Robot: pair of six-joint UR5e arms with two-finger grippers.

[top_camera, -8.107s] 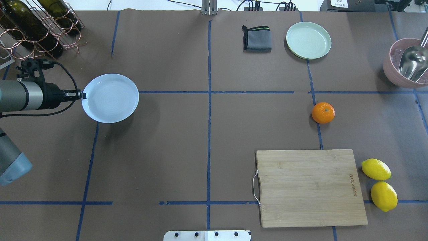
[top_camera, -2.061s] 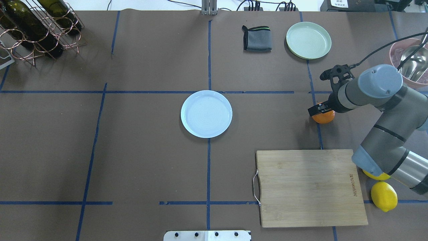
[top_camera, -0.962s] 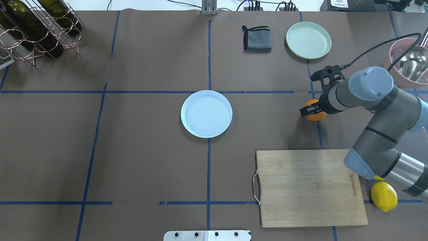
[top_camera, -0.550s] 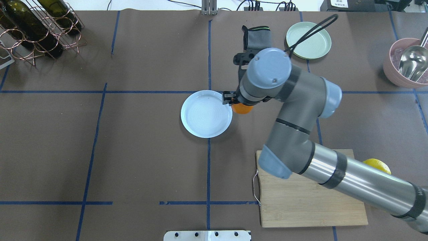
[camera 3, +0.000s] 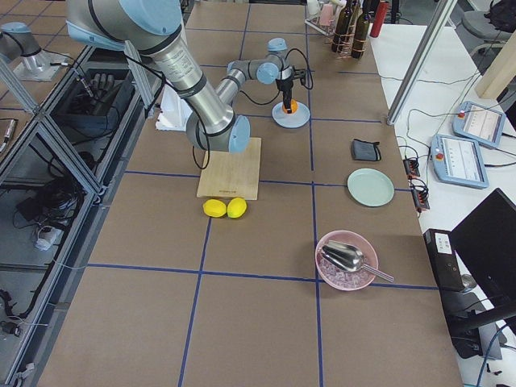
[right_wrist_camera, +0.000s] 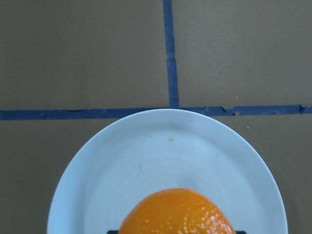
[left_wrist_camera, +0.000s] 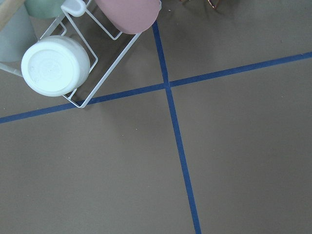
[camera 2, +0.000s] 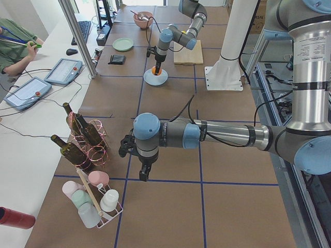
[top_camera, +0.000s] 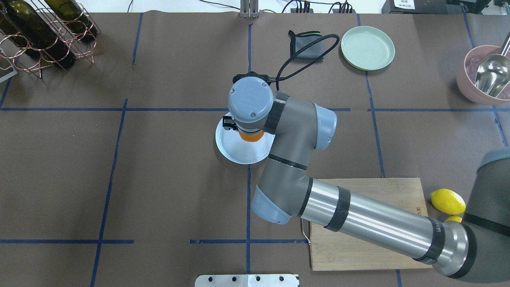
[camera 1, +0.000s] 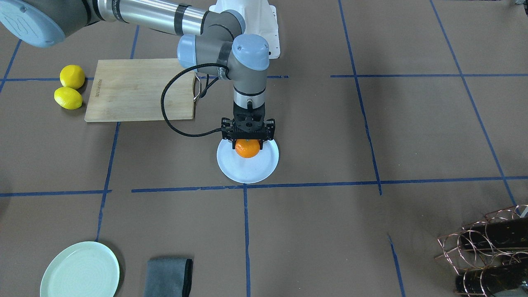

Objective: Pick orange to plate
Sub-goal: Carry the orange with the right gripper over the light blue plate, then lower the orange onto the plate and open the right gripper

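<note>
Orange: the orange (camera 1: 247, 149) sits between the fingers of the right gripper (camera 1: 248, 142), over the plate (camera 1: 248, 172), on the half nearer the robot's base and not at its centre.
Contact: whether the fruit rests on the plate or hangs just above it cannot be told from these views.
Right gripper: pointing down at a slight tilt, closed on the orange, one finger at each side.
Done: judging by how things lie, the pick and the carry are finished; the fruit is inside the rim.
Left: lower if needed, release, lift the arm clear; the round fruit may roll a little once let go.
Left gripper: (camera 2: 141, 174) far off near the bottle rack, holding nothing visible; open or closed, cannot tell.
Around: lemons (camera 1: 69, 87) and green plate (camera 1: 80, 270) lie well apart, untouched.
</note>
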